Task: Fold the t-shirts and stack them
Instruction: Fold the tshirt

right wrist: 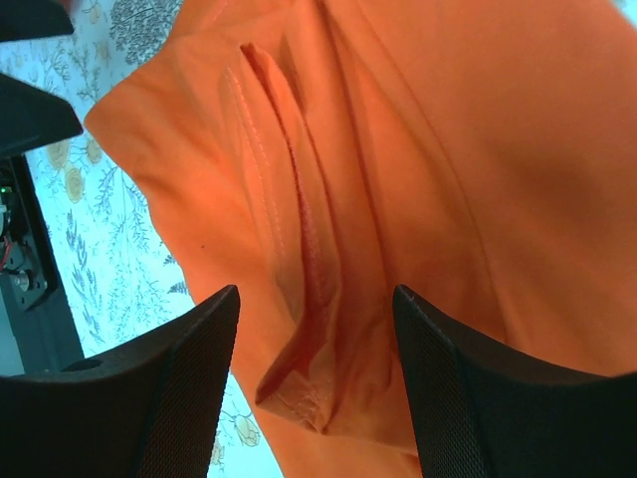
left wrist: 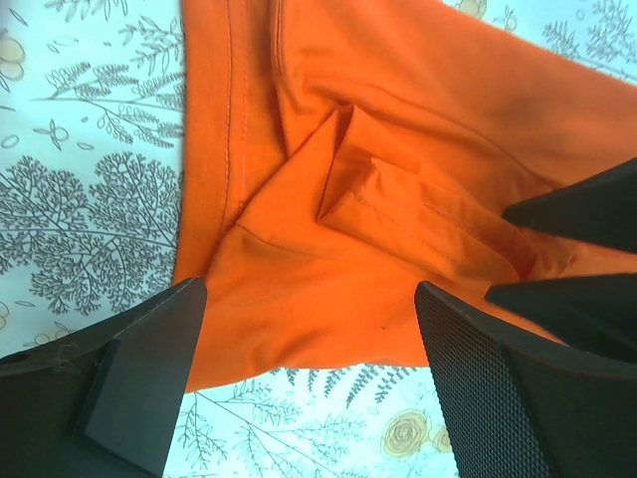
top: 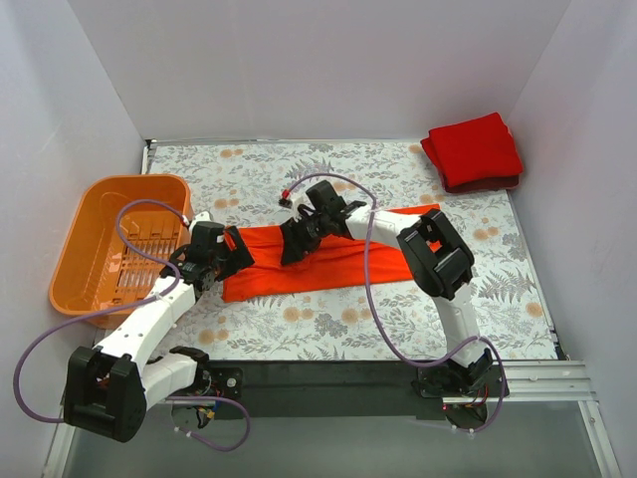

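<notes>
Both jaws: left gripper (left wrist: 304,299) and right gripper (right wrist: 317,299) spread over orange-red shirt (top: 328,264).
Top view only: folded red shirt (top: 476,151), basket (top: 90,239).

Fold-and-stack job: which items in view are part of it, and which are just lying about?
Job:
- orange-red t-shirt, spread out mid-table
- folded deep red t-shirt, far right corner
- left tool and right tool, both open over the orange-red t-shirt

Lying about:
- orange basket, left side
</notes>
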Controlling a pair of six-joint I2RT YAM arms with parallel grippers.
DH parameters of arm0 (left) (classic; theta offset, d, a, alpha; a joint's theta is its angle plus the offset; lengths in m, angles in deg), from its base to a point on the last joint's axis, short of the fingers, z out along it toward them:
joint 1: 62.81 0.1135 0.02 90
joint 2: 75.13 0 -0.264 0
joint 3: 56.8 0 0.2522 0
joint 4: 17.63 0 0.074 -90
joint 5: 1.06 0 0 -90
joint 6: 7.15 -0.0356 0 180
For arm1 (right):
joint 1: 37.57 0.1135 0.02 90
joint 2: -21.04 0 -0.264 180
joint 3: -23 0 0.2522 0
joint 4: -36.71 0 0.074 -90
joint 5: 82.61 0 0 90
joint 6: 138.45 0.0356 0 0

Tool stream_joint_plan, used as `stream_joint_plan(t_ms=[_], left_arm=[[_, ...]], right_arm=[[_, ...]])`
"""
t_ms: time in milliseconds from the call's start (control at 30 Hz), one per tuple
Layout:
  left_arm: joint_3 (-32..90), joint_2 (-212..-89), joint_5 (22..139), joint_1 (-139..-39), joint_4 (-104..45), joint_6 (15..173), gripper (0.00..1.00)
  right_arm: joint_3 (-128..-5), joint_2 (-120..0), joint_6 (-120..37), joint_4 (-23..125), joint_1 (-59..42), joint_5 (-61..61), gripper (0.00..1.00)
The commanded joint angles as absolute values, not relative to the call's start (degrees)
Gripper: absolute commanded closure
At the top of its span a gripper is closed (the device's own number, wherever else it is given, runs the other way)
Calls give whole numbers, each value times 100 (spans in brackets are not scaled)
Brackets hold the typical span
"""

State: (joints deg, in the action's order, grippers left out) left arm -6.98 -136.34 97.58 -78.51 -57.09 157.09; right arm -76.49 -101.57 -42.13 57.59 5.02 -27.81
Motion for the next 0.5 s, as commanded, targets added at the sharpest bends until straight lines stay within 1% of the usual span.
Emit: stream_joint_plan(t_ms=[0, 167, 467], left_arm=[[-682, -13454, 10089, -7828, -5495, 15641, 14], [-674, -13454, 10116, -7837, -5477, 15641, 14], [-665, -13507, 10045, -7837, -5451, 15641, 14]], right_arm=[[-7865, -10113, -4125, 5601, 637, -3040, 31], [-7672, -9972, -4195, 5601, 778, -3049, 33], [-7364, -9621, -4344, 5592, 901, -2707, 33]])
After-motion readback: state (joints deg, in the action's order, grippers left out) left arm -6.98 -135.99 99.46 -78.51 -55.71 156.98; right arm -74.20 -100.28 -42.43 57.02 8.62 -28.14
